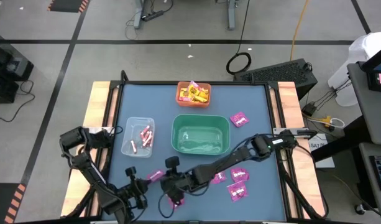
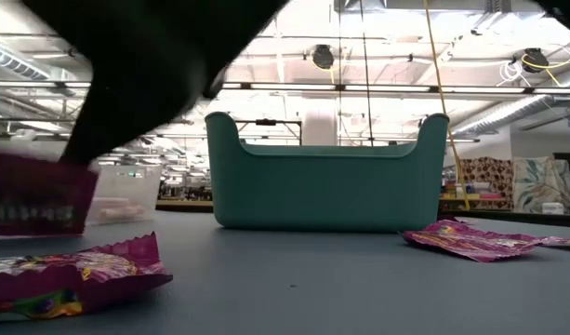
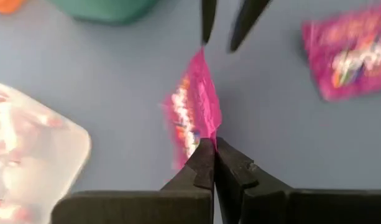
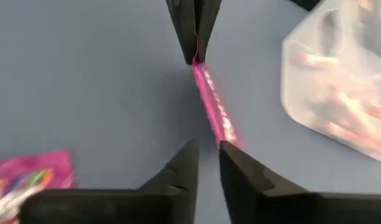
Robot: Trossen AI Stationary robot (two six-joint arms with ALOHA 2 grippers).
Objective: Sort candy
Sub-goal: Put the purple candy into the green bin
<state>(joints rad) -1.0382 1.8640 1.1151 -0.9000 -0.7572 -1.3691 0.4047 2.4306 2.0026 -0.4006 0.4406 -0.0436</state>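
magenta packet [image 3: 196, 115] pinched in left gripper [image 3: 212, 144] fingers, right gripper [image 4: 207, 151] fingers narrowly parted at its other edge

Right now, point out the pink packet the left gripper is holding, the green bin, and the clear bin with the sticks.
pink packet [image 3: 196, 109], left wrist view, middle of its wrapper.
left gripper [image 3: 214, 144], left wrist view, where the shut fingertips meet.
green bin [image 1: 201, 122], high view, far rim.
clear bin [image 1: 129, 122], high view, far corner.

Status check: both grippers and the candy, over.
Left gripper shut on pink packet, lifted near clear bin. Right gripper open at its far edge. Nothing blocking.
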